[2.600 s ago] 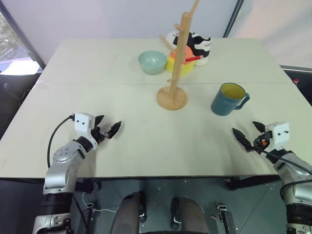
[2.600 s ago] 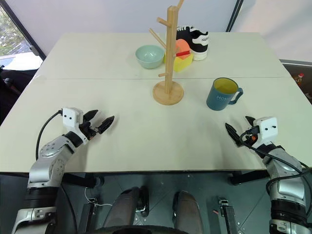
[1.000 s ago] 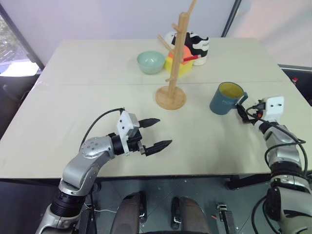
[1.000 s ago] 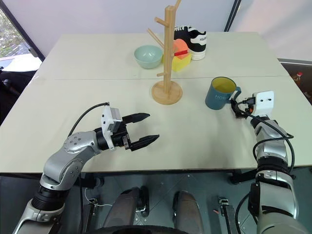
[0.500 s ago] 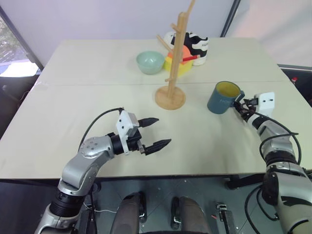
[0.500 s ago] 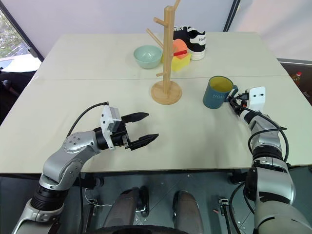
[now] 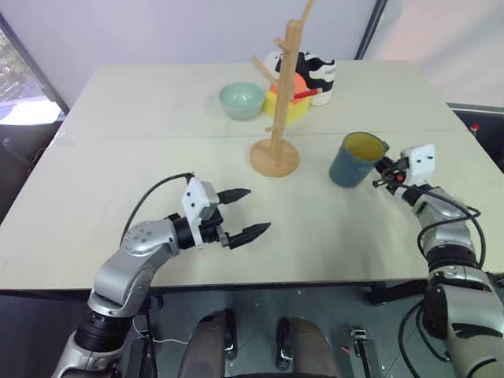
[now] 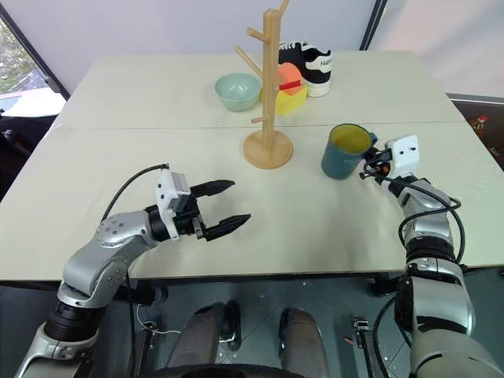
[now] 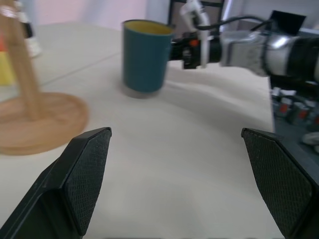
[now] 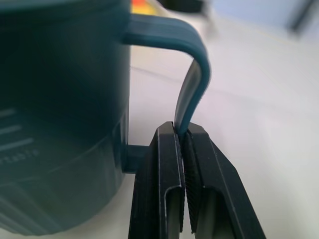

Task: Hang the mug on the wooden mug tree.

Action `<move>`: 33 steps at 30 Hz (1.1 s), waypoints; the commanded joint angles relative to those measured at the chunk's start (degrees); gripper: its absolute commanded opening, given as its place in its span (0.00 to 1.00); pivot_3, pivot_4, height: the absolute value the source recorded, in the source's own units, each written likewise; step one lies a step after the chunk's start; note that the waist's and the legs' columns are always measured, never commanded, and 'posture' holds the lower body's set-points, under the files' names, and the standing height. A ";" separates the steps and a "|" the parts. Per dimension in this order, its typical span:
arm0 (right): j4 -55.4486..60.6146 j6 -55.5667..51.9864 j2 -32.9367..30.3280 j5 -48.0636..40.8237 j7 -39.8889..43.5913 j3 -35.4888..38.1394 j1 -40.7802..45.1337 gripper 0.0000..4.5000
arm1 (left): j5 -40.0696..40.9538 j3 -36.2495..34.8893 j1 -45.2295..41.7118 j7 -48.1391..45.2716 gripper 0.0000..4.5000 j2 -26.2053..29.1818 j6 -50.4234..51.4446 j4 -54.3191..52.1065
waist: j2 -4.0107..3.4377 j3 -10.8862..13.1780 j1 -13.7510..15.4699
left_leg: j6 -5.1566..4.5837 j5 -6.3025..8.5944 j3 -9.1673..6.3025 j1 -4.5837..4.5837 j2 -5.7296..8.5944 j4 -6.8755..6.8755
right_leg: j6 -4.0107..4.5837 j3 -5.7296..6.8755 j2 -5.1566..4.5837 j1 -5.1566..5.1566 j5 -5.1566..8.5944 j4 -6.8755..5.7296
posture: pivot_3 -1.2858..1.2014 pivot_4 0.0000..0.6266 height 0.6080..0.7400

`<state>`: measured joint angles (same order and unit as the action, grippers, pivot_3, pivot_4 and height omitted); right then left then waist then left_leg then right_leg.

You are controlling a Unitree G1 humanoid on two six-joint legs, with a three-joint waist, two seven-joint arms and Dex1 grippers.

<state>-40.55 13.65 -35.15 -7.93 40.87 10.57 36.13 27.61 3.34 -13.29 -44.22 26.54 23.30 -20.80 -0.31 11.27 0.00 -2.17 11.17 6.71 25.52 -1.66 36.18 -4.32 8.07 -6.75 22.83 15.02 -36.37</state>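
Mug: the mug [image 7: 352, 160] tilts at centre right, just right of the mug tree [image 7: 281, 94].
Right gripper [image 10: 183, 149]: pinching the mug's handle.
Left gripper [image 7: 242, 213]: fingers spread, lower centre.
Surface: pale table [image 7: 118, 181]; bowl [image 7: 242, 100] upper centre.
Room: window upper left.
Right wrist view: faint lettering on the mug.

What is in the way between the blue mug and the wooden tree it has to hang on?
Nothing visible. The right pincer is shut on the handle of the mug, and only bare table lies between it and the wooden mug tree. The bowl sits behind the tree, off that path.
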 commanded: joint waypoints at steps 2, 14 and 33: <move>16.31 -2.25 -2.96 0.06 3.00 -2.60 2.42 0.01 | 0.03 -5.40 -1.80 -0.40 1.00 1.29 -4.20 2.24 | -0.01 0.00 -0.54 | 0.05 -0.03 0.00 0.00 -0.04 0.00 | 0.00 0.00 0.02 0.02 0.00 -0.04 | 0.52 0.24 1.00; 8.85 -1.45 -4.17 6.81 6.77 -10.75 18.09 0.01 | 1.36 -9.21 -3.58 -0.75 1.00 1.90 -6.17 3.19 | 0.02 0.01 -0.67 | 0.10 -0.05 0.13 0.05 -0.05 -0.03 | 0.12 0.01 0.02 0.11 -0.08 -0.01 | 0.52 0.24 1.00; -5.96 -0.44 0.97 12.82 8.93 -17.26 33.43 0.01 | 2.94 -10.94 -1.76 0.75 1.00 1.49 -6.23 1.72 | 0.03 0.02 -0.95 | 0.34 -0.21 0.85 0.00 -0.13 0.01 | 0.11 -0.63 0.01 0.67 -0.08 -0.62 | 0.52 0.24 1.00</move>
<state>-46.52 12.12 -34.21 4.52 50.10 -7.10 66.36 29.48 -6.44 -15.20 -43.55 27.99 18.08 -16.94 -0.28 11.29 -0.94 -1.83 10.96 7.57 25.52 -1.80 36.19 -4.21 7.43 -6.73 23.50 14.94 -37.01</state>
